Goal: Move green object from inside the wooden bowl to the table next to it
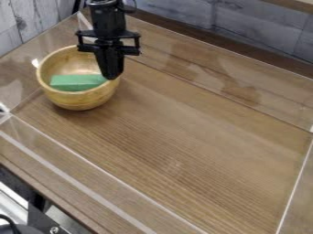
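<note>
Tool: clenched (on the bowl's right rim)
Block: lying in bowl
Table: wood-grain

Evenly and softly lit, bright enough throughout. Broad pale glare across the far half of the table, strongest just right of the gripper, washing out the wood grain there. Thin bright lines along the clear acrylic rim at the near edge. Only a faint, soft shadow beneath the wooden bowl, shade pooled inside its near wall. Low in resolution and slightly soft overall, fine detail smeared; near-left corner dark and indistinct.
</note>
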You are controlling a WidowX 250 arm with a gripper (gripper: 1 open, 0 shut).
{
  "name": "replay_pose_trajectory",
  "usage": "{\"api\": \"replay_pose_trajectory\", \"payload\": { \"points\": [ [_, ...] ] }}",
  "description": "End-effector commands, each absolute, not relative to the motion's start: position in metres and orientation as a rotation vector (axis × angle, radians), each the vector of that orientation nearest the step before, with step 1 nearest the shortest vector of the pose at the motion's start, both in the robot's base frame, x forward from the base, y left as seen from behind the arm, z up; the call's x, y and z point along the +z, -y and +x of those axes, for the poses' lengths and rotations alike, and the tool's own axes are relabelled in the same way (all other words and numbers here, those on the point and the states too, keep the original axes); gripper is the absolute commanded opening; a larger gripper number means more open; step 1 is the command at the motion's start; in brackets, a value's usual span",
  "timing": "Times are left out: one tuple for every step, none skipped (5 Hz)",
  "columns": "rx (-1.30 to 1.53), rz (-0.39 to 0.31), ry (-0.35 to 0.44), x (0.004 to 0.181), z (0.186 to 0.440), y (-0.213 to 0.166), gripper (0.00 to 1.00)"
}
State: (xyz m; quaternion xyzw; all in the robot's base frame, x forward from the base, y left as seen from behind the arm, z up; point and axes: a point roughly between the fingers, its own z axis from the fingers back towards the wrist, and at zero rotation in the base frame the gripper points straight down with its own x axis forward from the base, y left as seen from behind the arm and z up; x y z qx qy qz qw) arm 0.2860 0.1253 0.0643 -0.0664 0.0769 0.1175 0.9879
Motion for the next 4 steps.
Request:
{"api": "replay_pose_trajectory", "payload": {
  "points": [
    [0.24,-0.112,-0.062,0.096,0.299,-0.135,0.0],
    [0.29,-0.115,-0.061,0.091,0.298,-0.134,0.0],
    [0.269,-0.115,-0.064,0.083,0.298,-0.122,0.0],
    [0.247,-0.114,-0.064,0.075,0.299,-0.108,0.0]
  ]
}}
